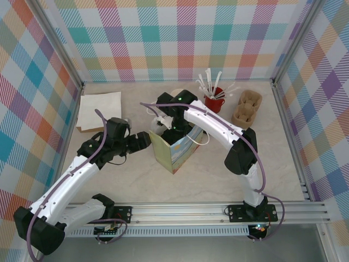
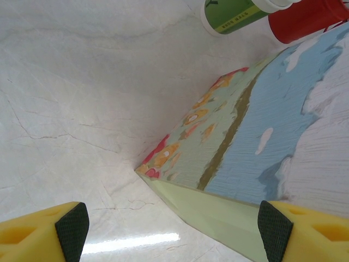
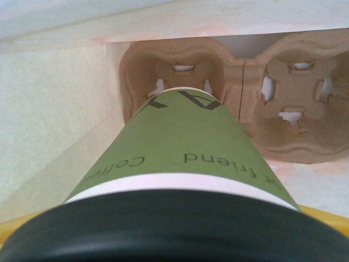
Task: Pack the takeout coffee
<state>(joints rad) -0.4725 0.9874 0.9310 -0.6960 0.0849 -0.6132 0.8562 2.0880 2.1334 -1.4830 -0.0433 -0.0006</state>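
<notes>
The takeout coffee has an olive-green body and a black lid and nearly fills the right wrist view. My right gripper reaches down into the open paper bag and is shut on the cup just under its lid; a yellow finger shows at the edge. The cup's base hangs over the left socket of a cardboard carrier on the bag's floor. My left gripper stands open at the bag's left side, and the bag's bottom corner lies well below its pads.
A second green cup and the red cup of white stirrers stand behind the bag. A cardboard carrier lies at the back right, and folded napkins at the back left. Checked walls close in three sides.
</notes>
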